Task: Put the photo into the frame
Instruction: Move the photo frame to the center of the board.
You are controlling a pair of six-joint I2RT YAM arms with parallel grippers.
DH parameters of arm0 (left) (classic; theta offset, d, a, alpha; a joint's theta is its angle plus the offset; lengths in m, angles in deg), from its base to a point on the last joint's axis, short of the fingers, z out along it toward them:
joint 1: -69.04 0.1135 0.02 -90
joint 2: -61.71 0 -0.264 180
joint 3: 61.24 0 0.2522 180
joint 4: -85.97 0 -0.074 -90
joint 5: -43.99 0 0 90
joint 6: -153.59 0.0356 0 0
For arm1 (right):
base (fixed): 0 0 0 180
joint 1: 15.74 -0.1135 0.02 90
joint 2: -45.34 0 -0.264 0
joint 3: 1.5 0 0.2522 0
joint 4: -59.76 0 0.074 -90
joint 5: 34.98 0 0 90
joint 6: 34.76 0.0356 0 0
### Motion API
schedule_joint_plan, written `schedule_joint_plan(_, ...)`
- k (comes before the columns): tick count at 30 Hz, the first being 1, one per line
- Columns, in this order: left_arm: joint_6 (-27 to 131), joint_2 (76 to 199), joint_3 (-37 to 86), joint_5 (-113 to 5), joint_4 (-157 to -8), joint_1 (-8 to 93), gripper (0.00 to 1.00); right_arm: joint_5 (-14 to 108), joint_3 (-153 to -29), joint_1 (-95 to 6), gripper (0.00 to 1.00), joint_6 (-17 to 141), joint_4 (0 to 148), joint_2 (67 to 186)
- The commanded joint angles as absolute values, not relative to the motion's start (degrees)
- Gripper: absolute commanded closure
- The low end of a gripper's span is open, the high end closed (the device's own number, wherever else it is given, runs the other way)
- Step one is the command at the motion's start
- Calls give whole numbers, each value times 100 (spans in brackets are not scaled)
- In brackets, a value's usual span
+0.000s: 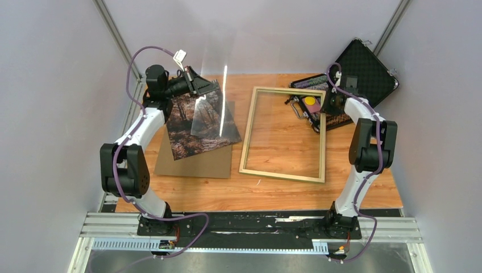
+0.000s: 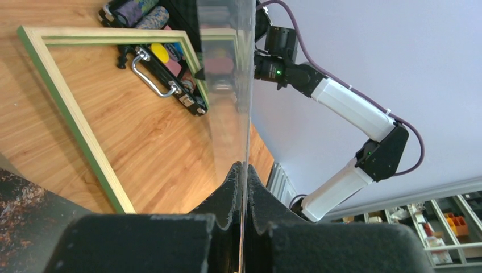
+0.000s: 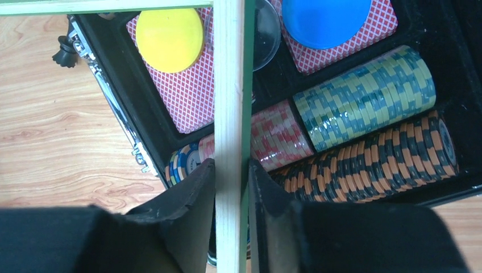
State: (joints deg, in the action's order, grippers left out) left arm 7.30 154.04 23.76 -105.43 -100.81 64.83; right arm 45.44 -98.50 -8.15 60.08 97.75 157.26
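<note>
Nearest the arm bases, on the wooden table [image 1: 273, 196], the brown backing board [image 1: 196, 162] lies flat at the left. The photo [image 1: 182, 136] is on top of it, turned askew, face up with its misty trunks and rusty leaves showing. It sits left of the frame [image 1: 282, 175] and outside it. The frame lies pale side up in the middle of the table, a green edge showing along its rails. Further back, the left gripper [image 2: 243, 168] has its fingers pressed together on the edge of a clear pane [image 1: 207, 114], which is tilted up over the photo's far half. Over on the right, the right gripper [image 3: 232, 165] straddles the frame's rail near the far right corner, with a finger on each side, closing on the wood. Under that corner is the open chip case [image 1: 369, 68], with rows of poker chips [image 3: 364, 91], a yellow disc [image 3: 169, 37] and a blue disc [image 3: 335, 20].
</note>
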Motion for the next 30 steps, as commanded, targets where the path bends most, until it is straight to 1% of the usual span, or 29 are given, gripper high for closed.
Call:
schedule_joint_plan(1,420,15379,2302,-10446,-10956,6499,100,4394,-10209,-792,78,6144,9778,15884)
schedule_joint_plan(6,288,15355,2186,-10468,-11217,6499,100,4249,-10296,-792,98,6291,9821,15903)
schedule_joint_plan(8,327,15322,2157,-10490,-11222,6499,100,4206,-10308,-792,100,6365,9853,15874)
schedule_joint_plan(12,448,15195,2086,-10527,-11184,6499,100,3962,-10335,-784,100,6510,9921,15860)
schedule_joint_plan(22,762,14885,2097,-10638,-11032,6508,100,2765,-10323,-766,100,6682,9939,15880)
schedule_joint_plan(25,982,14790,2119,-10597,-10844,6508,100,2682,-10273,-773,100,6782,9942,15808)
schedule_joint_plan(30,1337,14593,2180,-10510,-10411,6515,100,2983,-10270,-867,100,6766,9951,15688)
